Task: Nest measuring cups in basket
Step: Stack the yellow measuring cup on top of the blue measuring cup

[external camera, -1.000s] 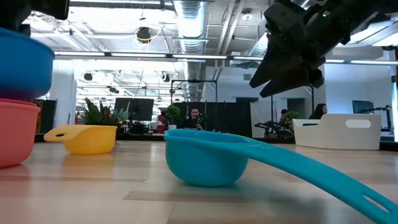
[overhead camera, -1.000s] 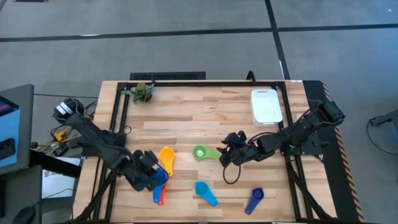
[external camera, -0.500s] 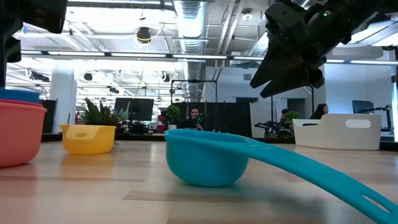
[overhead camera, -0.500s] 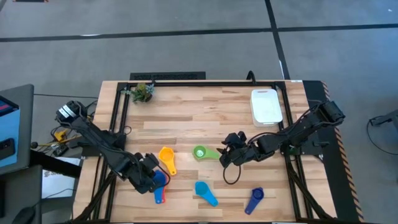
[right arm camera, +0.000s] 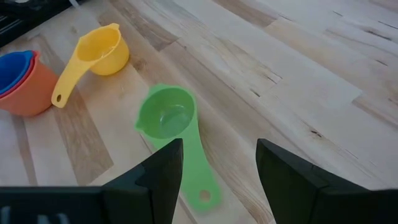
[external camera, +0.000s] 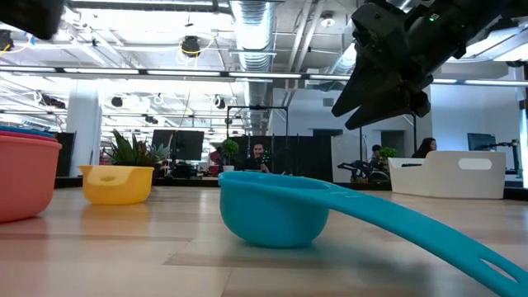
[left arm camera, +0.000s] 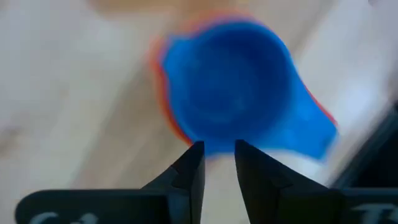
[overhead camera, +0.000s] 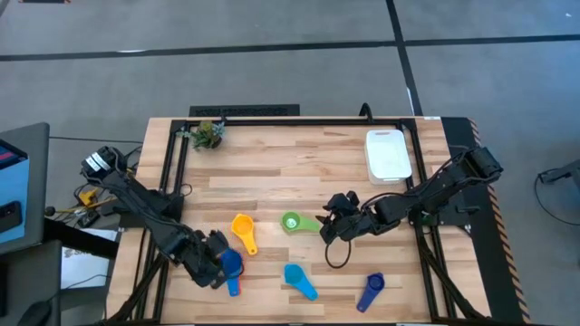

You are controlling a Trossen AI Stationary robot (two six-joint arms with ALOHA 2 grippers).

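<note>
While the left gripper [overhead camera: 217, 261] hides only the left edge of the stack in the high view, the left wrist view shows a blue cup [left arm camera: 239, 87] nested in an orange-red cup [left arm camera: 163, 93], blurred, with the jaws slightly parted just off its rim, gripping nothing. Right gripper [overhead camera: 333, 220] hangs mid-counter beside the green cup [overhead camera: 292, 221], jaws spread and empty. Yellow cup [overhead camera: 242, 226], light blue cup [overhead camera: 297, 278] and dark blue cup [overhead camera: 372, 290] lie loose on the counter [overhead camera: 299, 172], well apart from the basket [overhead camera: 388, 156].
</note>
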